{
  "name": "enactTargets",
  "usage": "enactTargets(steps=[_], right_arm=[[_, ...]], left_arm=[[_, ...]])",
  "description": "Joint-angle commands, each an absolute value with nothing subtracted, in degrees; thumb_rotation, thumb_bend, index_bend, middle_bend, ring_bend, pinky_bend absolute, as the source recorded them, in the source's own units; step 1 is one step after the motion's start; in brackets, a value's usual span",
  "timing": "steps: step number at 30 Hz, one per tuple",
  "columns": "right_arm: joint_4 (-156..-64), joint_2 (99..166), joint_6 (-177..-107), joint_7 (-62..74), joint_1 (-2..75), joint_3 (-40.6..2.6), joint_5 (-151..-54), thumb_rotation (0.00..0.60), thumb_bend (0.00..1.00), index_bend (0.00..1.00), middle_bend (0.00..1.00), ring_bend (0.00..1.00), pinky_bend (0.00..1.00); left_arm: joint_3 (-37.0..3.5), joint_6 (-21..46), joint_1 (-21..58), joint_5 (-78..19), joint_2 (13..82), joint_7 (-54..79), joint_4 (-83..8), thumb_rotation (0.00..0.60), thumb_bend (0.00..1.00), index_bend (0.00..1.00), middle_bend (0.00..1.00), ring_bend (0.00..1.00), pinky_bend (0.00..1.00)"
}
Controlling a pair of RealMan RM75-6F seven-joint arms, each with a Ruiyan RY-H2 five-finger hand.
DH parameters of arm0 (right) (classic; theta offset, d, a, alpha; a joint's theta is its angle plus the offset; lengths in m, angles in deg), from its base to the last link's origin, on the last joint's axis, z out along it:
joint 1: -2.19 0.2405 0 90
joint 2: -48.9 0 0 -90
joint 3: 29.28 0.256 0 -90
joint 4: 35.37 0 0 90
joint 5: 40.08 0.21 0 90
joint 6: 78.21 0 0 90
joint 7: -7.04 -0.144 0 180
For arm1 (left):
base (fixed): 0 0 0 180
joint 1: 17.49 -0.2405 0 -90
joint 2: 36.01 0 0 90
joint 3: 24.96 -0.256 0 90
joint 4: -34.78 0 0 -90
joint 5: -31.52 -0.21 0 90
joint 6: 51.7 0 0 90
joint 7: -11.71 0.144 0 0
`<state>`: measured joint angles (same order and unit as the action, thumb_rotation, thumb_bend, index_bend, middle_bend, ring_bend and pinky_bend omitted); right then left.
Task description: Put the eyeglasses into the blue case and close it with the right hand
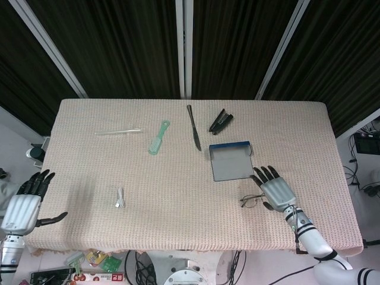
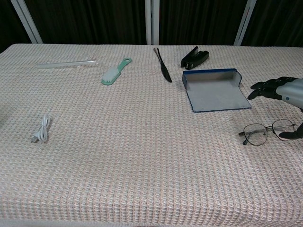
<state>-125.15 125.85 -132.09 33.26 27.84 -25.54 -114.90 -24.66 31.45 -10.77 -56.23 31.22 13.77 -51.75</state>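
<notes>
On the table (image 1: 107, 172), which has a beige woven cloth, a stapler (image 1: 220, 121) lies at the far side, black and closed. Just to its left is a dark knife (image 1: 193, 127), pointing toward the near edge. Further left there is a green brush (image 1: 158, 138), a little tilted. A clear thin stick (image 1: 117, 132) lies near the far left. A small white cable (image 1: 119, 198), coiled, lies alone nearer the front left.
</notes>
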Motion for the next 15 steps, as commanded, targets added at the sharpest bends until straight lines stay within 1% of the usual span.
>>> enactTargets(steps=[1, 5, 13, 15], right_arm=[[-124.58, 126.50, -132.66, 32.65, 27.96, -25.75, -114.99, 0.600, 0.15, 0.19, 0.00, 0.00, 0.00], [-123.77, 127.08, -133.14, 32.31, 28.16, -26.03, -115.03, 0.600, 0.15, 0.26, 0.00, 0.00, 0.00], [-122.52, 128.41, -133.63, 31.41, 28.76, -26.16, -114.63, 0.600, 0.18, 0.31, 0.00, 0.00, 0.00], [-122.14, 128.68, -133.77, 30.90, 28.87, -26.28, -114.85, 0.600, 0.18, 0.35, 0.00, 0.00, 0.00]], left_arm=[[-24.68, 31.54, -10.90, -56.14, 31.24, 13.51, -51.53, 0.410, 0.09, 0.05, 0.05, 0.04, 0.18], [-24.67, 31.55, -10.90, -56.19, 31.32, 13.31, -51.24, 0.408, 0.09, 0.05, 0.05, 0.04, 0.18], [-24.88, 31.26, -10.98, -56.11, 31.28, 13.23, -50.97, 0.409, 0.09, 0.05, 0.05, 0.04, 0.18], [-24.87, 31.18, -11.00, -55.98, 31.16, 13.31, -50.99, 0.409, 0.09, 0.05, 0.05, 0.04, 0.18]])
